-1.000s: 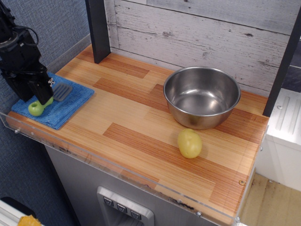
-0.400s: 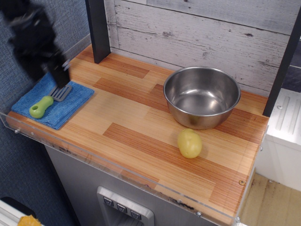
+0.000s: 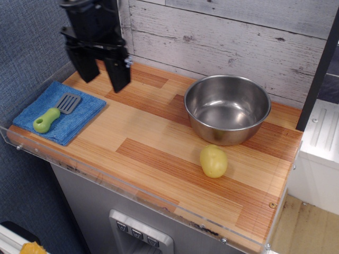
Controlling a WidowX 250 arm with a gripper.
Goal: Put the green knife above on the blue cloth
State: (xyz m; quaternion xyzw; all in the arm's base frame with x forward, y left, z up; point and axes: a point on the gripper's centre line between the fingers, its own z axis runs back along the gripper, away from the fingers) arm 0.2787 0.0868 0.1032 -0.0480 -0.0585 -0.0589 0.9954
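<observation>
The green knife [image 3: 53,114], a toy spatula with a lime-green handle and grey slotted head, lies flat on the blue cloth [image 3: 61,112] at the counter's left end. My gripper [image 3: 103,79] is black, open and empty. It hangs above the counter to the right of the cloth, well clear of the knife.
A steel bowl [image 3: 227,108] stands at the back right. A yellow-green potato-like lump [image 3: 213,161] lies in front of it. A dark post [image 3: 111,32] rises at the back left. A clear plastic lip [image 3: 132,190] runs along the counter's front edge.
My gripper let go of the knife, rose off the cloth and moved right and back. The knife stays on the cloth, with its handle now in full view.
</observation>
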